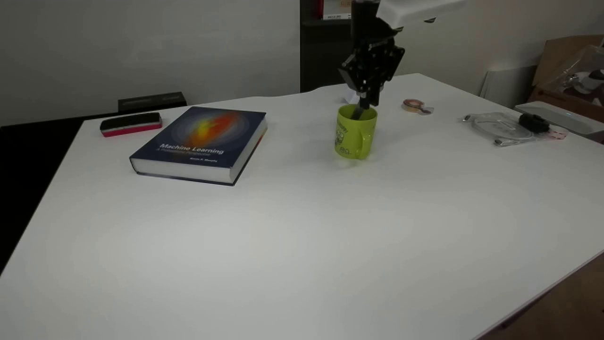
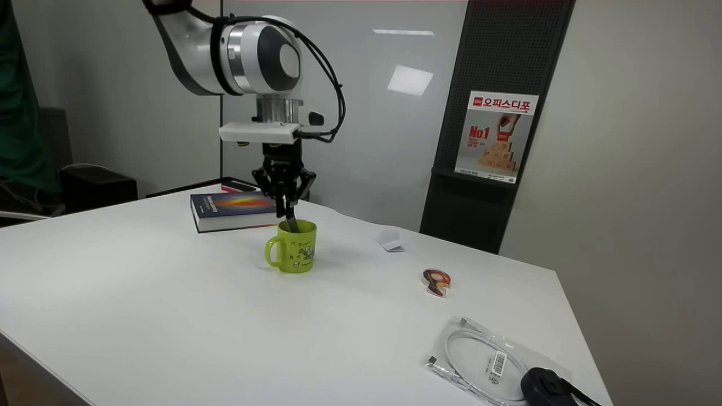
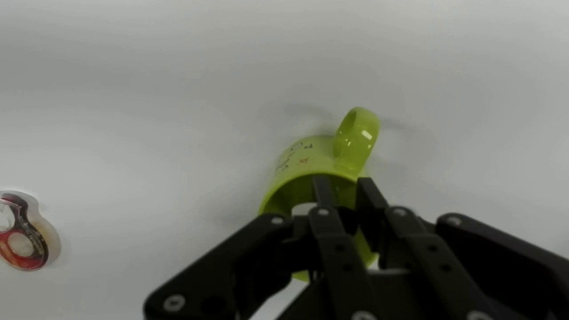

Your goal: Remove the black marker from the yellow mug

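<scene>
while the mug (image 1: 349, 137) stands upright on the table (image 1: 292, 255) with the marker (image 1: 357, 113) leaning inside it, the gripper (image 3: 346, 193) hangs straight above its mouth, fingertips (image 3: 372, 191) near the rim. i take the step in hand to be the grasp, with the lift not yet done: the marker's lower end is inside the mug, hidden by its wall, so whether it touches the bottom i cannot tell. the next move calls for a slow, straight pull upward until that lower end is clear of the rim, and only then a shift to beside the mug. because the marker tilts, its end could snag on the inner wall and drag or tip the mug. for the set-down, the book (image 1: 203, 137) and the tape (image 3: 26, 235) lie well apart from the mug, on roughly opposite sides of it, so a spot just beside the mug seems the simplest.

as for the jaws, they stand close together, and in the wrist view a dark piece that i take for the marker fills the narrow gap between them. i judge that they pinch its upper part, though the contact itself is too dark to make out. in both exterior views the marker runs down from the fingertips into the mug, at a slant to the gripper.
</scene>
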Controlling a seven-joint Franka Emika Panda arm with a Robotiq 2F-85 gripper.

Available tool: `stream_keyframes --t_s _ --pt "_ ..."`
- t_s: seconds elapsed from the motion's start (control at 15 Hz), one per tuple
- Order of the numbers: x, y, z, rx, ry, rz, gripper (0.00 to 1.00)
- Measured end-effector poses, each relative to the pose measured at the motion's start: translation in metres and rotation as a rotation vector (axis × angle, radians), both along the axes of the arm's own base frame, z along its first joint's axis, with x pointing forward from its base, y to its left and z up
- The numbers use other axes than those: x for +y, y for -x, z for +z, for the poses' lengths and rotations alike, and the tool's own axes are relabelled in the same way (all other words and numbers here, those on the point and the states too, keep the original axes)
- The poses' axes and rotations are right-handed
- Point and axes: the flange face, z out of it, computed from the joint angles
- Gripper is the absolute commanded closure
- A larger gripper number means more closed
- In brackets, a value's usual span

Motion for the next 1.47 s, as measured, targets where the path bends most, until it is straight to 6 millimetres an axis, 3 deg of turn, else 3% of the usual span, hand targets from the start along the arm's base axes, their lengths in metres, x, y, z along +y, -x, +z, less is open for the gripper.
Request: stream_keyframes --t_s 0.47,0.53,0.67,0.8,1.13,1.47 --pt "0.013 0.0 0.096 -0.154 -0.021 0.07 0.95" --pt "0.016 0.004 0.111 -0.173 -0.023 0.081 0.56" --pt "0.02 0.014 0.133 -0.199 -0.026 0.097 0.49" --pt "0.019 0.023 0.144 -0.201 -0.027 0.105 0.34" --pt "0.007 0.032 0.122 -0.135 -0.024 0.086 0.02" --pt "-0.005 0.023 0.059 -0.04 -0.017 0.062 0.0"
